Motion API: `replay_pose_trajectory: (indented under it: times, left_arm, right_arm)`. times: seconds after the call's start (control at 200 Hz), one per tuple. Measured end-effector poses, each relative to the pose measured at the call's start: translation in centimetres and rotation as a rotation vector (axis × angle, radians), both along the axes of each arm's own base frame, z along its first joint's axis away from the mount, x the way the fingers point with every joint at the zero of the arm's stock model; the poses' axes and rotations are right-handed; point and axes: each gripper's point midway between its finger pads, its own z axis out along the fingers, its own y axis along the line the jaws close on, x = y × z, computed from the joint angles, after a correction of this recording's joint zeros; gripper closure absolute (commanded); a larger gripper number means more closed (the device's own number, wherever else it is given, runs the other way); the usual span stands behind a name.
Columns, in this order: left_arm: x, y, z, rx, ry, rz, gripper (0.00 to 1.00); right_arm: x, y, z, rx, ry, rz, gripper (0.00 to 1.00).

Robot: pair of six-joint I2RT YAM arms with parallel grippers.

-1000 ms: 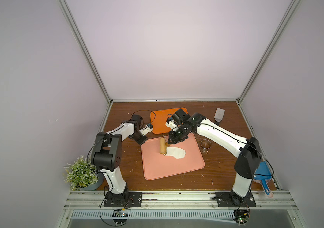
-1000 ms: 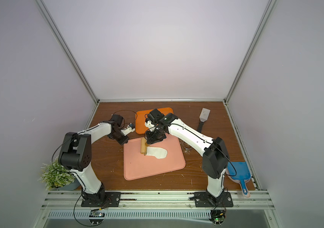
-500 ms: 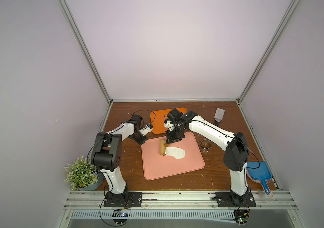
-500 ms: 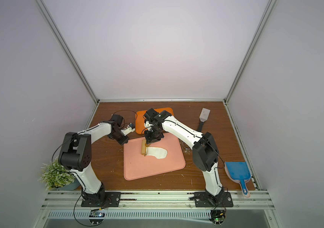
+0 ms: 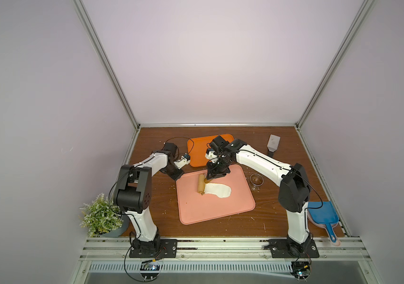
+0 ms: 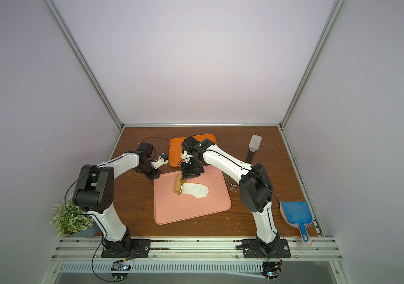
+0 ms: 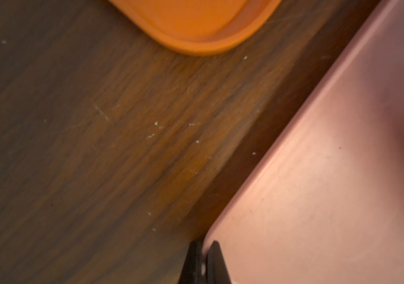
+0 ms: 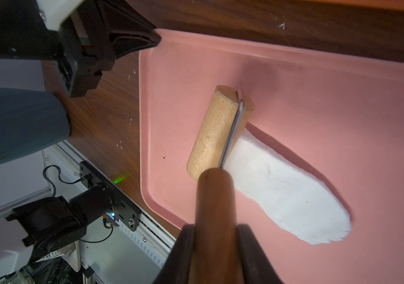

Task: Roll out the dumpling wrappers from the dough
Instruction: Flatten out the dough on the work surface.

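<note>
Right jaws clamp the roller (image 8: 217, 132) by its handle; left jaws shut at the pink mat (image 8: 319, 98) corner. On it, mid-worktop, lies the dough sheet (image 8: 287, 191); no wrappers visible yet. We lower the roller at the dough's left end.

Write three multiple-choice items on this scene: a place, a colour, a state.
1. The dough sheet lies: A. in a basket; B. on the pink mat; C. on a plate.
2. The dustpan is: A. blue; B. green; C. red.
3. The right gripper is: A. open and empty; B. shut on the roller handle; C. out of view.
Key: B, the white sheet rests on the mat; A, its scoop shows blue in both top views; B, the jaws clamp the handle.
</note>
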Motion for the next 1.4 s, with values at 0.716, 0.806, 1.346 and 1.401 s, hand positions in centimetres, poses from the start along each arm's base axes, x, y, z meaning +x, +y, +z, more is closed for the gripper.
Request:
replay_pose_trajectory:
  times: [0.716,0.806,1.346,1.401]
  left_arm:
    - [0.0,0.0,0.0,0.0,0.0,0.0,1.0]
    - [0.0,0.0,0.0,0.0,0.0,0.0,1.0]
    - [0.0,0.0,0.0,0.0,0.001,0.001,1.0]
    - [0.0,0.0,0.0,0.0,0.0,0.001,1.0]
  right_arm:
    - [0.0,7.9,1.9,0.1,-0.102,0.064,1.0]
    - [0.3,7.6,3.2,0.05,-0.143,0.073,1.0]
    - [-0.3,1.7,8.0,-0.087,-0.19,0.085,1.0]
    - [-0.7,1.1,7.5,-0.106,-0.179,0.092,1.0]
